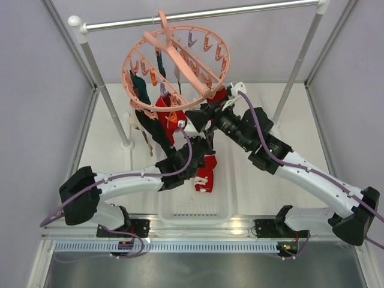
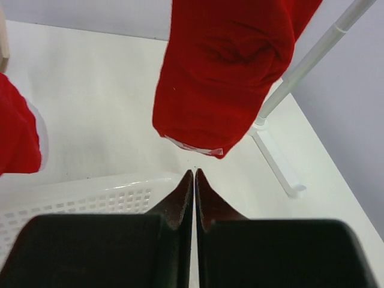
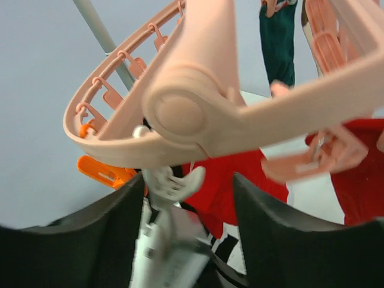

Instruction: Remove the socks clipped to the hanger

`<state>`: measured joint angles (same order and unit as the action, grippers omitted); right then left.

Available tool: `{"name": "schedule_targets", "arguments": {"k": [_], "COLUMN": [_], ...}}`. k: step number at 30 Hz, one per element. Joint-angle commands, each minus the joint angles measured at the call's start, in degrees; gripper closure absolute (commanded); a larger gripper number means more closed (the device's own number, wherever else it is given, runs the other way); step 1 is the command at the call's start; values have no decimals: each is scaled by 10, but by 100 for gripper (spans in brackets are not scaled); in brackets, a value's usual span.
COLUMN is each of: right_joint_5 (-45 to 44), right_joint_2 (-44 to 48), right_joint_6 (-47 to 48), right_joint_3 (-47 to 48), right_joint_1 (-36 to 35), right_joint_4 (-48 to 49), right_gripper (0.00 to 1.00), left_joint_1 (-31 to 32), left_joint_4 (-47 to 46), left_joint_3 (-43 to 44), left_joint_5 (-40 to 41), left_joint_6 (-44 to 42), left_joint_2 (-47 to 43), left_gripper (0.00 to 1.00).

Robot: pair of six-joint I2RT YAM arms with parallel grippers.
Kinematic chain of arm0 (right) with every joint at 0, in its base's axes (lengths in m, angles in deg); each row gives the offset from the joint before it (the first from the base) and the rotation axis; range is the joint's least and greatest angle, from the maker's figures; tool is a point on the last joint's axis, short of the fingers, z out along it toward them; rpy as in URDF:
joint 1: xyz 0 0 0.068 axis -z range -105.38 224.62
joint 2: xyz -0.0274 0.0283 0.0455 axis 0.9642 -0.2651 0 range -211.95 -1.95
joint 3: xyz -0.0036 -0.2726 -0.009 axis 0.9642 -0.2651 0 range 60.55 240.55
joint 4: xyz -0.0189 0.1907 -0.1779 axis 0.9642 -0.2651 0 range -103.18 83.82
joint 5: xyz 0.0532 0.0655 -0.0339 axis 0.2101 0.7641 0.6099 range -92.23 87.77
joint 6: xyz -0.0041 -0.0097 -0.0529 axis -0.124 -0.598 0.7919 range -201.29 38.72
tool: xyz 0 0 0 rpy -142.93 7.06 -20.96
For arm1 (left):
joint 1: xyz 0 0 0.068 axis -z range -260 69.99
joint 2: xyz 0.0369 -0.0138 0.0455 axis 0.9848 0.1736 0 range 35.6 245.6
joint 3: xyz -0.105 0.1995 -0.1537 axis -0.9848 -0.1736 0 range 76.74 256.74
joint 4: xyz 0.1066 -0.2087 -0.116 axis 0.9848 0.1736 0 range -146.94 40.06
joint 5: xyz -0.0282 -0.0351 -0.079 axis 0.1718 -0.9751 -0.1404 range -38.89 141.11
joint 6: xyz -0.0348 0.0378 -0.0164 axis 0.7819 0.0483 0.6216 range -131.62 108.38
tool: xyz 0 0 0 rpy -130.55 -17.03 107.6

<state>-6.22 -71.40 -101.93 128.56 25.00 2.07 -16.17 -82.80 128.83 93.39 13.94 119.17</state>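
The salmon-pink hanger (image 1: 177, 66) hangs tilted from the metal rail. Clipped socks hang under it: a dark teal one (image 1: 140, 90), red ones (image 1: 167, 109) and a black one (image 1: 157, 135). Another red sock (image 1: 207, 171) lies in the basket. My left gripper (image 1: 203, 147) is shut and empty; in the left wrist view its fingertips (image 2: 194, 173) sit just below a hanging red sock (image 2: 222, 78). My right gripper (image 1: 199, 117) is open under the hanger's near rim (image 3: 198, 114), with a white clip (image 3: 171, 183) between its jaws, not clamped.
A white perforated basket (image 1: 195, 211) sits at the near edge between the arm bases, also in the left wrist view (image 2: 72, 201). The metal rail (image 1: 240, 12) rests on two slanted posts (image 1: 108, 96) with white feet (image 2: 279, 165). An orange clip (image 3: 105, 171) dangles left of the right gripper.
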Motion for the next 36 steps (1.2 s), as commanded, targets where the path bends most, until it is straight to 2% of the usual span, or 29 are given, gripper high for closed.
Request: {"name": "schedule_targets", "arguments": {"k": [1, 3, 9, 12, 16, 20, 25, 29, 31, 36], "right_joint_5": [-13, -4, 2, 7, -49, -161, -200, -151, -81, 10], "right_joint_2": [22, 37, 91, 120, 163, 187, 169, 137, 129, 78], "right_joint_6": [11, 13, 15, 18, 33, 60, 83, 90, 89, 87], "right_joint_3": [-14, -24, -58, -74, -98, -120, -122, -120, -123, -120], "right_joint_1": [2, 2, 2, 2, 2, 4, 25, 75, 115, 161], "right_joint_4": [-12, -17, -38, -57, -81, -130, -137, -119, -91, -32], "right_gripper": [31, 24, 17, 17, 17, 15, 15, 14, 14, 14], "left_joint_1": [3, 3, 2, -6, -33, -70, -93, -106, -110, -125], "left_joint_4": [-26, -13, 24, 50, 97, 133, 170, 187, 194, 209], "left_joint_3": [-19, -30, -40, -44, -55, -79, -82, -85, -85, -84], "left_joint_5": [-10, -6, 17, 29, 19, 3, 3, 2, 2, -8], "left_joint_6": [-24, -24, -20, -12, 32, 60, 70, 73, 73, 79], "left_joint_2": [-57, -79, -118, -131, -156, -196, -227, -245, -252, -261], "left_gripper": [98, 98, 98, 98, 98, 98, 98, 98, 98, 98]}}
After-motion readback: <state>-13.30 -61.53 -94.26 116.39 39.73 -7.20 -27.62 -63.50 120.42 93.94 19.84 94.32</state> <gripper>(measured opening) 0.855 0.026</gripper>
